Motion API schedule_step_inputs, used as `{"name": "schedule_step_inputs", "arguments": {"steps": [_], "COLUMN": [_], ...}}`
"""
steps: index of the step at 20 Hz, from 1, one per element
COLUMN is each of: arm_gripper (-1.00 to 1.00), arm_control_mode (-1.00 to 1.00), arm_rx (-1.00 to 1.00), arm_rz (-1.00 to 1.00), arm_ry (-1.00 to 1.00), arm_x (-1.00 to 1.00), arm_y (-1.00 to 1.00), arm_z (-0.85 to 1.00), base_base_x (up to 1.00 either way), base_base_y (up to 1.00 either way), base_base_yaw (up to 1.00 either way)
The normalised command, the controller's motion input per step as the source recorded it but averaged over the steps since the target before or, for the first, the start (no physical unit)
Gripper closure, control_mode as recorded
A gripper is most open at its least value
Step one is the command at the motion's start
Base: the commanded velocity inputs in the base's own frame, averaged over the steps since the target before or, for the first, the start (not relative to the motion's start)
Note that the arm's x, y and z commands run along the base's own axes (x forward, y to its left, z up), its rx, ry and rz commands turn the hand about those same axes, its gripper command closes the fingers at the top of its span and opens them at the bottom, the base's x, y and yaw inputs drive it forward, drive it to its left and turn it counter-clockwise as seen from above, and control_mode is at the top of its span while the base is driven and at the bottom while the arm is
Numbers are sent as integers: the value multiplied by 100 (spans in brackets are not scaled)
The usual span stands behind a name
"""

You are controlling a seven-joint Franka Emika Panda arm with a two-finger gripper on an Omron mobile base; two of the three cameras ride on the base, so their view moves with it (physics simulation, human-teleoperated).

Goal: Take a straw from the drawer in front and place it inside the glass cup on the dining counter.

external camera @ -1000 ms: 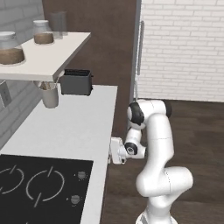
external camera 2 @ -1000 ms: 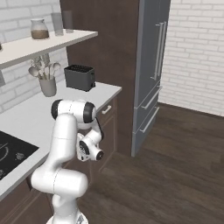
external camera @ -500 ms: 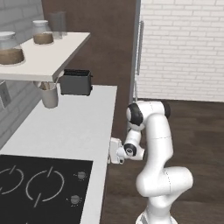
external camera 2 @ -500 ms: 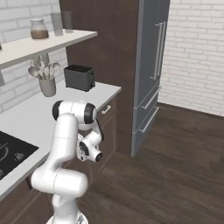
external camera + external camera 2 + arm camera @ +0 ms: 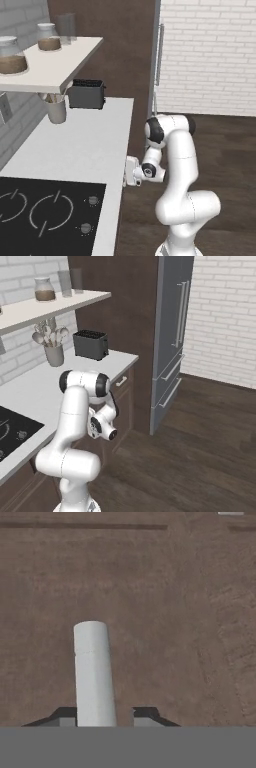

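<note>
Hand (image 5: 105, 714) fingers flank white drawer handle (image 5: 93, 672), grip unclear; handle runs lengthwise away from hand

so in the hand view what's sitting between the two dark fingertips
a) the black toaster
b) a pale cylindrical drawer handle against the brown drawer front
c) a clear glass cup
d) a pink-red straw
b: the hand view shows a pale cylindrical bar, the drawer handle, rising between the gripper's dark fingertips, with the brown wooden drawer front behind it.
</note>
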Motion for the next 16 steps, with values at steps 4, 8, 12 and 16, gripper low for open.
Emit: {"name": "schedule_step_inputs", "arguments": {"steps": [4, 8, 12, 16], "arm_gripper": [100, 100, 100, 100], "arm_control_mode": [-100, -100, -100, -100], "arm_rx": [0, 0, 0, 0], "arm_rz": [0, 0, 0, 0], "arm_ry": [0, 0, 0, 0], "arm_x": [-18, -38, -46, -49], "arm_y": [-53, -92, -100, -100], "arm_z": [1, 7, 9, 7], "base_base_x": [0, 0, 0, 0], "base_base_y": [0, 0, 0, 0], "base_base_yaw": [0, 0, 0, 0]}}
